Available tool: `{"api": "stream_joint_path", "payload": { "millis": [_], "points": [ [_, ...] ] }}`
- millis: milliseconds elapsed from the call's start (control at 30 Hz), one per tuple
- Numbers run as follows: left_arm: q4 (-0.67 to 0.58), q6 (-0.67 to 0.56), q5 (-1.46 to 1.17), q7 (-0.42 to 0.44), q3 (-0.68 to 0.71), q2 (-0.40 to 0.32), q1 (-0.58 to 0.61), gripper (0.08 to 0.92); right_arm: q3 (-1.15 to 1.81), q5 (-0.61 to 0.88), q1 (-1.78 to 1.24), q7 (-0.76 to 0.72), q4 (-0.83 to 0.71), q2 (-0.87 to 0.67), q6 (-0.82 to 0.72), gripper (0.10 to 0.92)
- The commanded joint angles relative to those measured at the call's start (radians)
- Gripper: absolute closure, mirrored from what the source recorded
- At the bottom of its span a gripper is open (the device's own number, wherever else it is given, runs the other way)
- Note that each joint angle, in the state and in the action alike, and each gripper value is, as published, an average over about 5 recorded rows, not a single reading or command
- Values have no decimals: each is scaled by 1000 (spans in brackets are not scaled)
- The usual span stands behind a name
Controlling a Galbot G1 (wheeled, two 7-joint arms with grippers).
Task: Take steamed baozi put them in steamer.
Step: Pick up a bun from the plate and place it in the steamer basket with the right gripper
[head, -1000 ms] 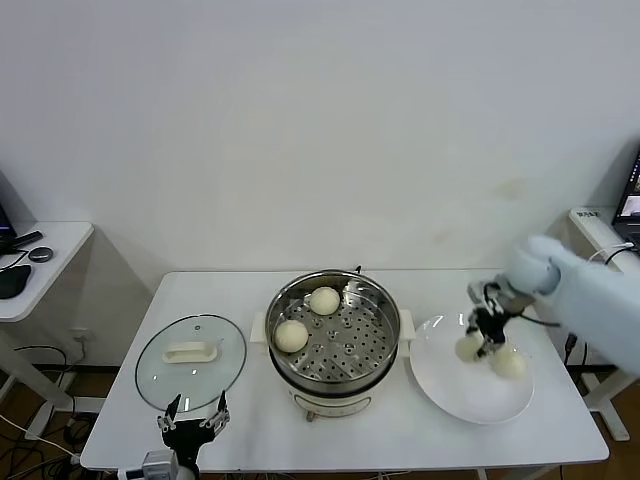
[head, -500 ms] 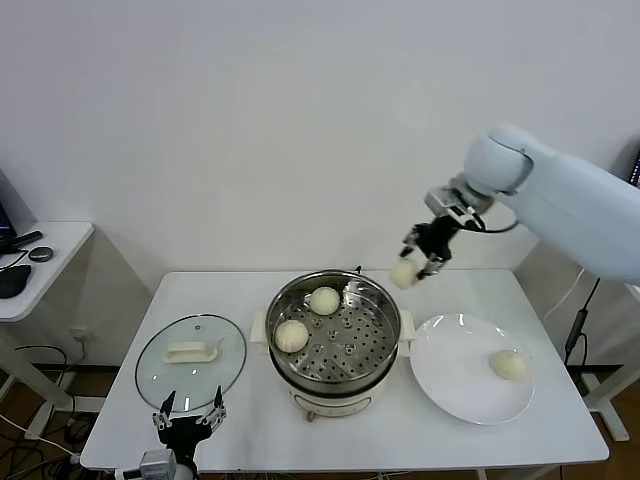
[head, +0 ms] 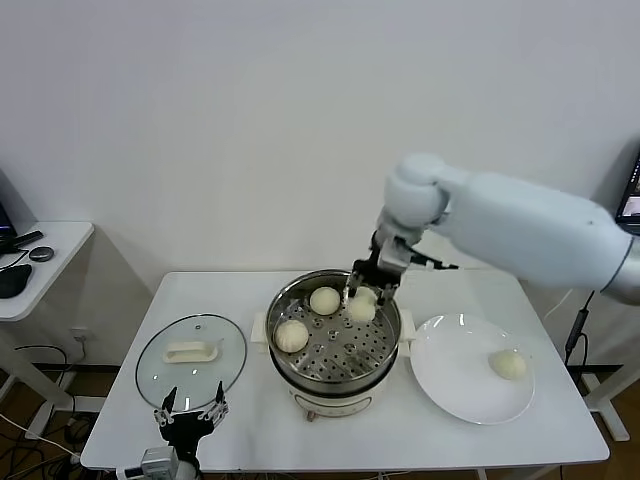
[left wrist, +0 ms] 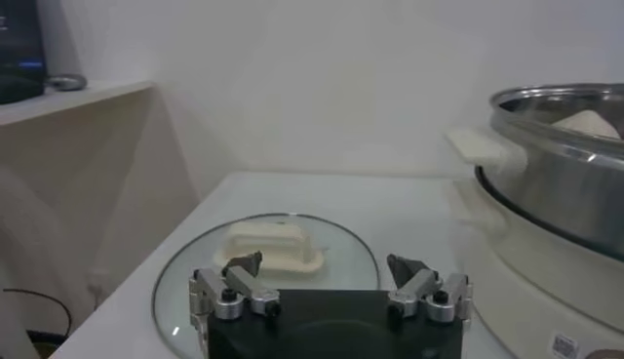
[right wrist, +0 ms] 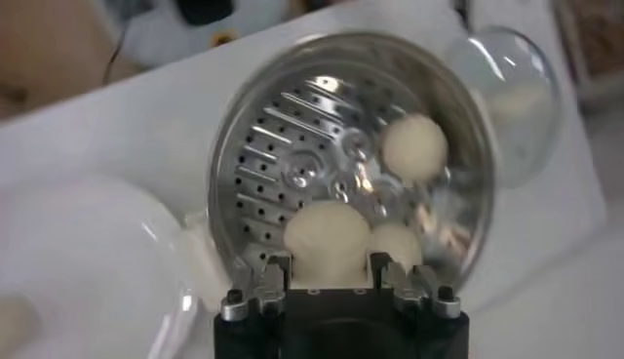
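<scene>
The steamer (head: 385, 350) stands mid-table with its perforated tray showing. Two baozi lie in it, one at the back (head: 324, 300) and one at the left (head: 291, 335). My right gripper (head: 362, 300) is shut on a third baozi (head: 362, 308) and holds it over the tray's back right. In the right wrist view the held baozi (right wrist: 328, 237) sits between the fingers above the tray (right wrist: 283, 137), with the other two baozi (right wrist: 413, 146) beyond. A fourth baozi (head: 508, 365) lies on the white plate (head: 455, 385). My left gripper (head: 190, 416) is open and empty, parked at the table's front left.
The round glass lid (head: 170, 375) with a cream handle lies left of the steamer, and shows in the left wrist view (left wrist: 322, 229) just past the fingers. A side table (head: 40, 262) stands far left. The wall is close behind the table.
My right gripper lifted a baozi off the plate, carried it up and left, and now holds it low over the steamer tray. The left arm has not moved.
</scene>
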Motion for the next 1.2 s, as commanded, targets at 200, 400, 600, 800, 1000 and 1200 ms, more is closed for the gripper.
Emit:
{"api": "stream_joint_path", "payload": {
  "millis": [200,400,600,800,1000,1200],
  "points": [
    [11,-1,-1,-1,0,-3,-9,177,-57,-169,-68,53,61,143,195,533],
    [15,-1,-4,1,-1,-2,-14,177,-66,-164,-97,45,54,171,191,533],
    [21,0,-6,1,-2,0,-17,177,-69,-174,-118,40,39,180,190,531],
    [23,0,-8,1,-2,0,-21,177,-74,-171,-135,54,20,194,181,532],
    [25,0,-10,3,-4,1,-22,177,-98,-136,-127,52,38,195,140,522],
    [26,0,-9,3,-3,-1,-22,177,-86,-122,-100,46,53,168,107,401]
  ]
}}
